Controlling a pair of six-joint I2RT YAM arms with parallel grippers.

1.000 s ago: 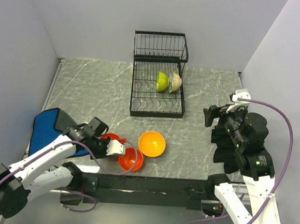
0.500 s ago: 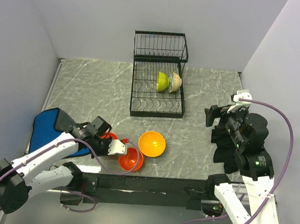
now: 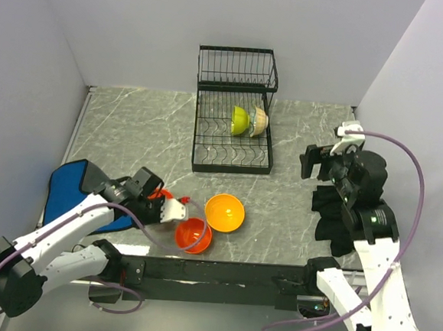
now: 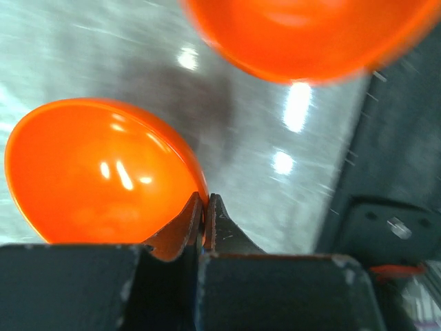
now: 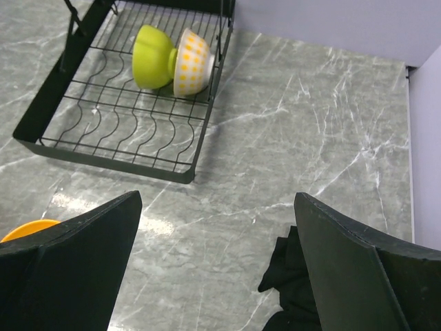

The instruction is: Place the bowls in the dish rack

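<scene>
From above, the dish rack (image 3: pixel 229 168) holds two bowls on its bottom level. They are the lime green bowl (image 3: pixel 240 120) and the cream bowl (image 3: pixel 260 122), side by side and touching. So two are done.

Three more wait on the surface (image 3: pixel 132 135): the orange bowl (image 3: pixel 225 212), the near red-orange bowl (image 3: pixel 192 235) by the front edge, and the half-hidden red-orange bowl (image 3: pixel 157 197) under the left tool (image 3: pixel 175 212). I see no blue bowl. A blue cloth (image 3: pixel 68 188) lies beside the left arm. The orange bowl sits to the right of that arm, in front of the rack.

In the left wrist view, the fingers (image 4: pixel 185 222) are squeezed shut on the thin rim of a red-orange bowl, most likely the half-hidden one. Another bowl, blurry, is close ahead and could get bumped.

In the right wrist view, the right tool (image 5: pixel 217 200) is spread wide and holds nothing. Ahead of it and to the left, the rack has many free slots beside the two bowls.
</scene>
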